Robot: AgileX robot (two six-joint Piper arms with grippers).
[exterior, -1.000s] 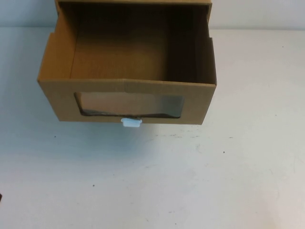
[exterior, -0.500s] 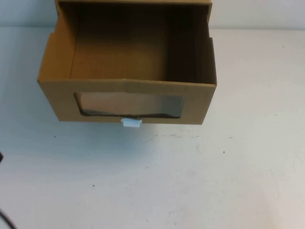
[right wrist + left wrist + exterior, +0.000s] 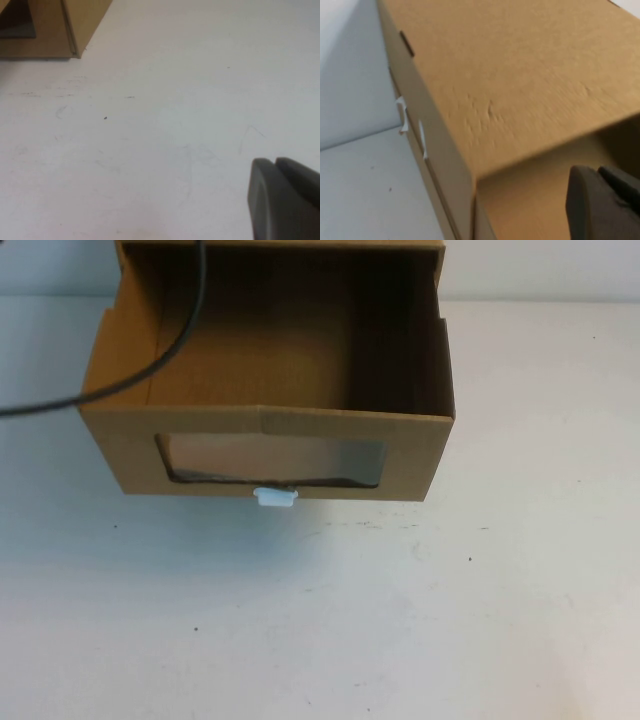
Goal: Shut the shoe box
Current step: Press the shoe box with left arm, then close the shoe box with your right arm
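Shoe box (image 3: 270, 390): a brown cardboard drawer-style box at the far middle of the white worktop (image 3: 400, 620), its drawer pulled out toward the robot and open on top, empty inside.
Front panel: a clear window (image 3: 272, 460) with a small white pull tab (image 3: 276, 497) just below it.
Cable (image 3: 150, 350): a dark cable arcs across the box's left side in the high view.
Left gripper (image 3: 605, 205): close above the box's cardboard shell; whether it is spread or pressed together cannot be told.
Right gripper (image 3: 285, 200): over bare worktop, well apart from the box corner; its spread cannot be told.
Handling: probably light, thin cardboard that dents and may slide.
Contact point: push flat on the front panel, beside the window, not on the film.
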